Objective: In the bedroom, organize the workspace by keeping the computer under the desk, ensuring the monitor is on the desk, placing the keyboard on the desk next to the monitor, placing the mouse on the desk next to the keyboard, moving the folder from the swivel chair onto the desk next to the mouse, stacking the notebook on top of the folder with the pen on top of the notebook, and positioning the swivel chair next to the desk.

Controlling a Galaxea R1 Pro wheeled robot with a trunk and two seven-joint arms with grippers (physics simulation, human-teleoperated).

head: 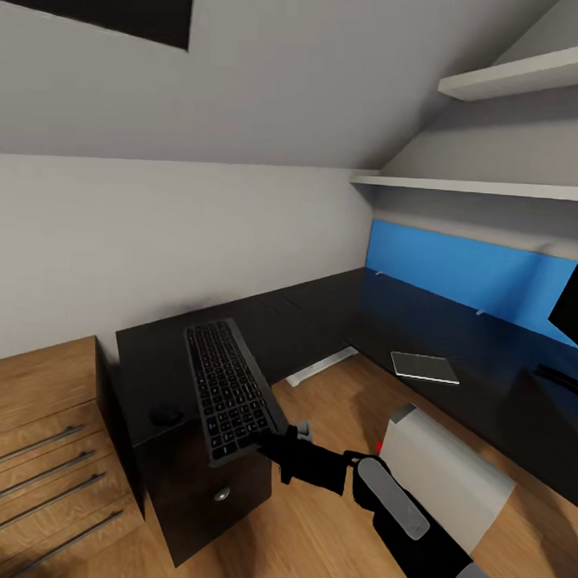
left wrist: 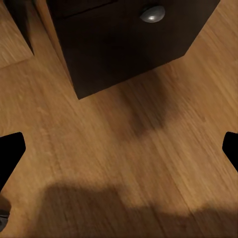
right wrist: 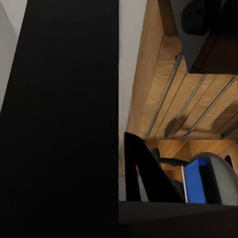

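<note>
While my right hand [head: 271,445] is clamped on the keyboard's [head: 230,389] near end, the keyboard sits tilted above the worktop [head: 321,311], beside the mouse [head: 165,415]. My left hand's [left wrist: 119,148] fingers [left wrist: 10,151] are spread apart over the wooden floor [left wrist: 124,163].

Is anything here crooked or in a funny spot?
Yes. The keyboard is held slanted above the desk, its near end poking past the edge above the drawers, where the right pincer grips it. It is also far from the monitor at the other end.
</note>
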